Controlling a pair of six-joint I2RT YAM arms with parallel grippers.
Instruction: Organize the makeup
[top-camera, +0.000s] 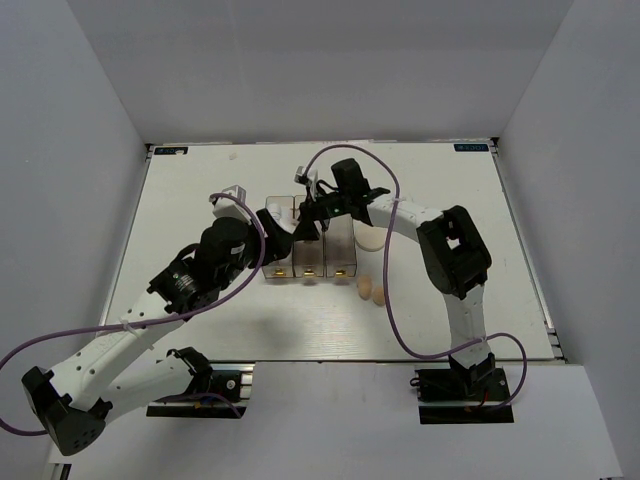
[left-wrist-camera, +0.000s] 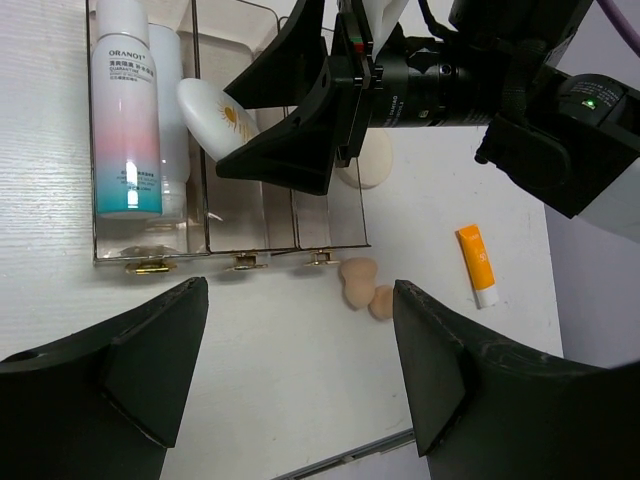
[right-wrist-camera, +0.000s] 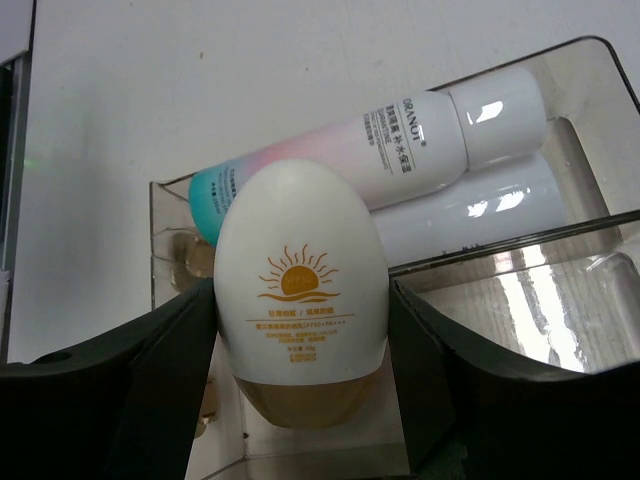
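Sun-printed white oval sunscreen bottle, tan base

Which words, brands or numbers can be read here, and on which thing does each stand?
"ORANOT": on the pink-and-teal bottle; lines beneath too small to read.
On the oval sunscreen bottle: a sun sign; lines under it too small.
On the orange tube: print too blurred.
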